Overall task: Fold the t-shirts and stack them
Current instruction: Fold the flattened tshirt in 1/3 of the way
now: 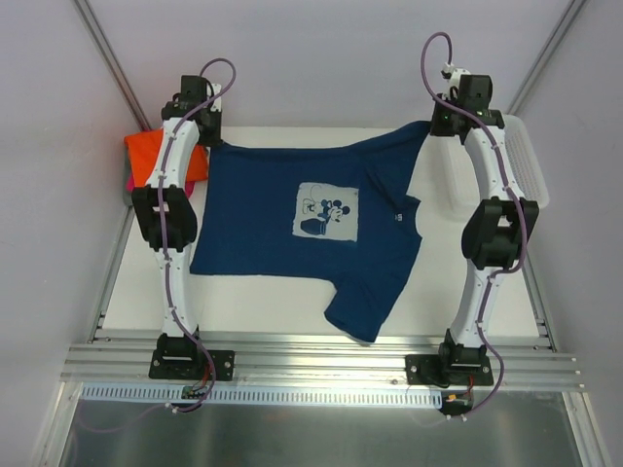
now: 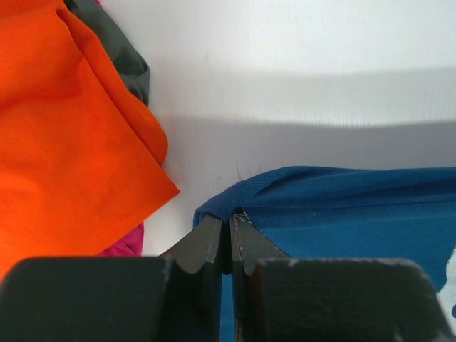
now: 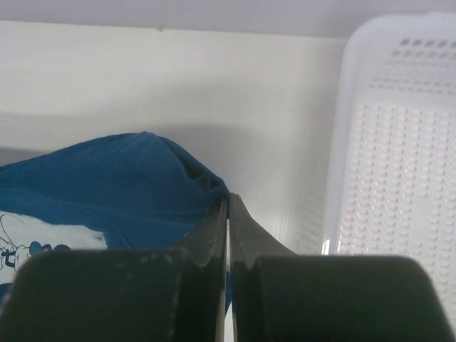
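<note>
Right, your navy blue cloth t-shirt (image 1: pixel 263 229) is spread across the middle of the white desk (image 1: pixel 263 306), chest up, with its pale square cartoon-mouse print (image 1: pixel 326 209) facing the overhead camera. It lies sideways: collar toward the right arm, hem toward the left arm. One sleeve reaches down toward the near edge of the desk, close to the metal rail.

Your left gripper (image 2: pixel 229 222) is pinched tight on the far left corner of that shirt. In the left wrist view the jaws meet with the blue hem caught between them. Your right gripper (image 3: pixel 228 205) is clamped the same way on the far right tip of the shirt, and the cloth rises to a wrinkled peak at the jaws. Between the two grips the shirt's far edge runs nearly straight across the back of the desk.

Look left of your left gripper and you have the bright orange folded cloth tee (image 2: pixel 64 142) at the far left corner of the desk. Dark grey cloth (image 2: pixel 125 53) peeks out from behind it and a sliver of pink cloth (image 2: pixel 127 242) shows beneath its near edge. The orange tee sits just beside the navy hem corner, not touching it.

Over on the right, the white plastic lattice basket (image 3: pixel 399 164) stands along the desk's right edge, beside your right arm.
</note>
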`<state>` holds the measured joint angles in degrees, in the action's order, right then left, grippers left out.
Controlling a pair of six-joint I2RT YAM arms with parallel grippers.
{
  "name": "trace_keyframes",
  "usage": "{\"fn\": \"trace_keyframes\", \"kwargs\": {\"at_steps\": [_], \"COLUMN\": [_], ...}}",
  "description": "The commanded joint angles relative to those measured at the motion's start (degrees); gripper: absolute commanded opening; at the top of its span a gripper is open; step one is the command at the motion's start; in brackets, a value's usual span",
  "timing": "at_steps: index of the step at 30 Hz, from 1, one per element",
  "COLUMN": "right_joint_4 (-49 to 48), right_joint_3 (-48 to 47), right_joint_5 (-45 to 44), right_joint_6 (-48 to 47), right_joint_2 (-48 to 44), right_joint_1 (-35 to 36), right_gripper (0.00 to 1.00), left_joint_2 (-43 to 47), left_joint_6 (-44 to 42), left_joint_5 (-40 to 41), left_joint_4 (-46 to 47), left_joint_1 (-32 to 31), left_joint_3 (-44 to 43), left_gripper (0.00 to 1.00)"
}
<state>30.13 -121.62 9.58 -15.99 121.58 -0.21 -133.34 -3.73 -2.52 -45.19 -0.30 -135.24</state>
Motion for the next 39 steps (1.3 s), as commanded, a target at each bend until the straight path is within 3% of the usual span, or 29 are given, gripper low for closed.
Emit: {"fn": "trace_keyframes", "kwargs": {"at_steps": [1,9,16,23,32,39], "right_joint_4": [-3.1,-5.4,-3.9,-1.2,4.0,4.6], "right_joint_3": [-6.3,-1.8,-4.9,4.7,19.2,26.7], "right_joint_5": [0.7,4.2,7.9,11.8,16.6,16.8], "right_joint_6": [-2.6,-4.8,-5.3,-5.4,-5.7,-6.7], "right_joint_2": [1.3,-3.3,-6.5,-15.3,-22.4,-25.0], "right_joint_1": [0.1,1.4,2.4,5.2,8.5,11.0], "right_gripper": [0.01,0.01,0.01,0.01,0.01,0.01], "left_joint_2": [-0.9,1.2,6.2,16.8,21.8,22.4], "left_joint_6": [-2.6,-2.5,-3.0,-4.8,-8.1,-6.6], "left_joint_5": [1.9,4.4,1.2,-4.1,-8.1,-7.8], "left_joint_4": [2.2,5.2,6.8,7.0,6.4,5.3], "left_joint_1": [0.8,0.8,1.1,2.2,4.7,5.7], "left_joint_3": [-4.8,-6.0,-5.6,8.8,23.6,29.7], "left_gripper": [0.00,0.00,0.00,0.00,0.00,0.00]}}
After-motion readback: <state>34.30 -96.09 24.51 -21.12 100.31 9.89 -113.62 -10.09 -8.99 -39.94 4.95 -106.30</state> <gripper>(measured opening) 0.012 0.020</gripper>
